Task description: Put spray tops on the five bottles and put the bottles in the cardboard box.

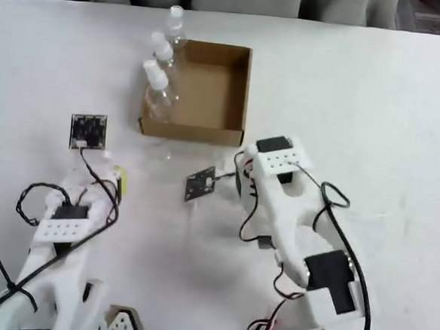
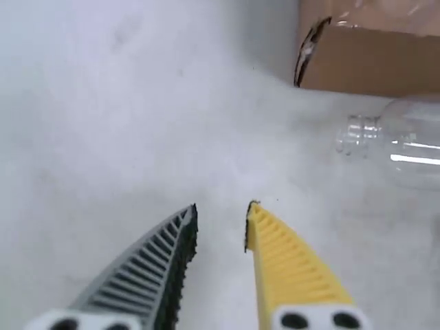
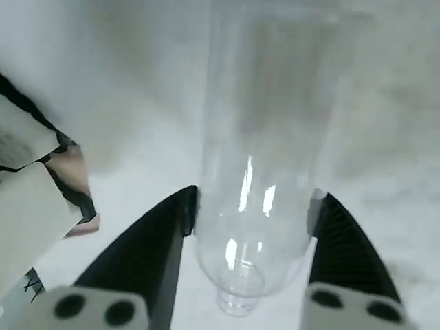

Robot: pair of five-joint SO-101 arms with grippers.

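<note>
Capping step is being worked, by the look of it. An uncapped bottle [image 3: 268, 137] is being clamped by the R gripper [image 3: 256, 196], jaws pressed on both flanks, open neck being pointed back at the wrist cam. In the high view that arm is being seen at 5 o'clock of the cardboard box [image 1: 192, 129]. The L gripper [image 2: 221, 208] is being held w/ fingers apart, nothing between them, low over the table [image 2: 103, 103]. A second bare bottle [image 2: 399, 148] is being seen lying near the box's 7 o'clock corner. Three capped bottles [image 1: 158, 96], spray tops [image 1: 153, 68] on, are being seen along the box's 9-to-11 o'clock side; in or out can't be told. Next, prob.: a spray top is being called for, w/ the clamped neck needing to be turned up and steadied.
</note>
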